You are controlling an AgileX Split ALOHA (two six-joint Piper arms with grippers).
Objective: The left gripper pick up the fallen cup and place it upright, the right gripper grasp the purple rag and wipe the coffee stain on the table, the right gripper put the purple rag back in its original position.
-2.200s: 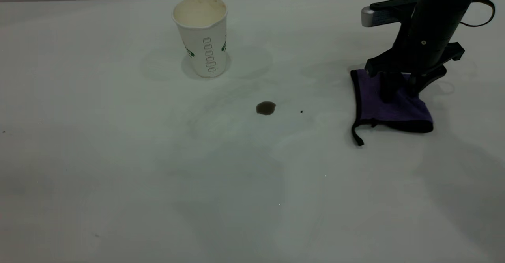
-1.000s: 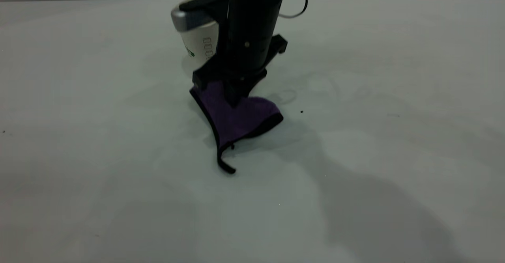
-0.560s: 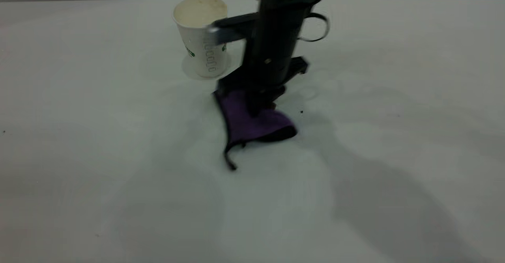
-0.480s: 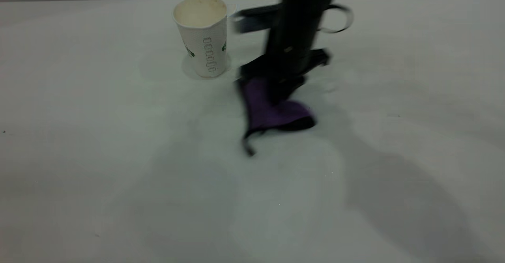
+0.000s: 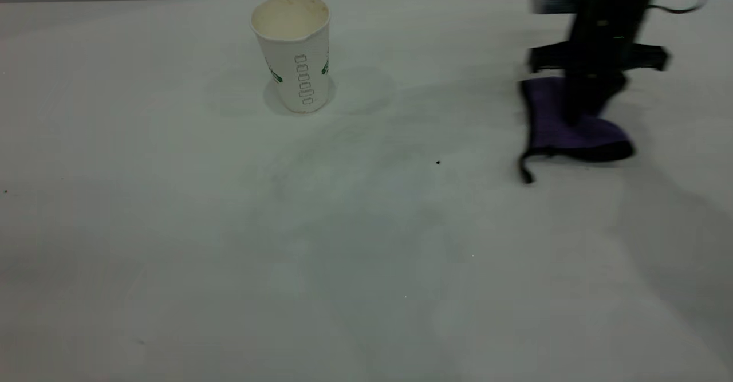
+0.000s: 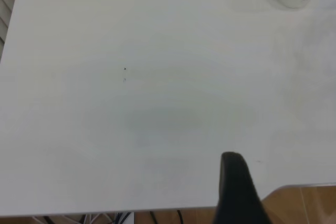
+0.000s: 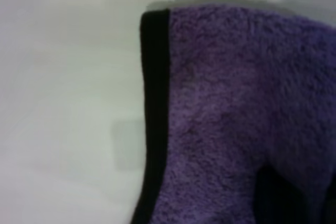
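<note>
Purple rag (image 5: 564,124), folded, black-edged, loop tail

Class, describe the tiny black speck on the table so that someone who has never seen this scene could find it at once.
Start at the white table and find the upright cup at the back and the purple rag under the right hand. The speck lies on bare tabletop between them, nearer the viewer than the cup. It is a lone dark dot touching nothing.
</note>
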